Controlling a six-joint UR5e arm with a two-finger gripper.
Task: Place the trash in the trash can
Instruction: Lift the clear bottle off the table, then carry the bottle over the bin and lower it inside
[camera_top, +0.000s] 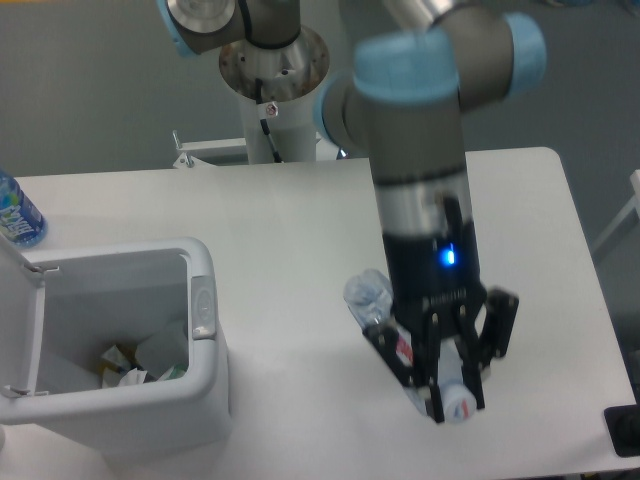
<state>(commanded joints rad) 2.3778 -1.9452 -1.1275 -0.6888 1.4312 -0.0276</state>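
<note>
The slim clear bottle (372, 296) with a red-and-blue label is held slanted above the table's front right, its cap end toward the front edge. My gripper (455, 400) comes down over it at a tilt, with the jaws pressed against both sides of its cap end. The white trash can (205, 375) stands at the front left with its lid (22, 310) swung open and a grey oval button (203, 305) on its rim. Inside it lie a translucent whitish cup-like piece (162, 350) and some scraps.
A blue-labelled water bottle (17, 215) stands at the table's far left edge, behind the bin. The arm's white base column (272, 105) rises at the back centre. A dark object (624, 430) sits off the front right corner.
</note>
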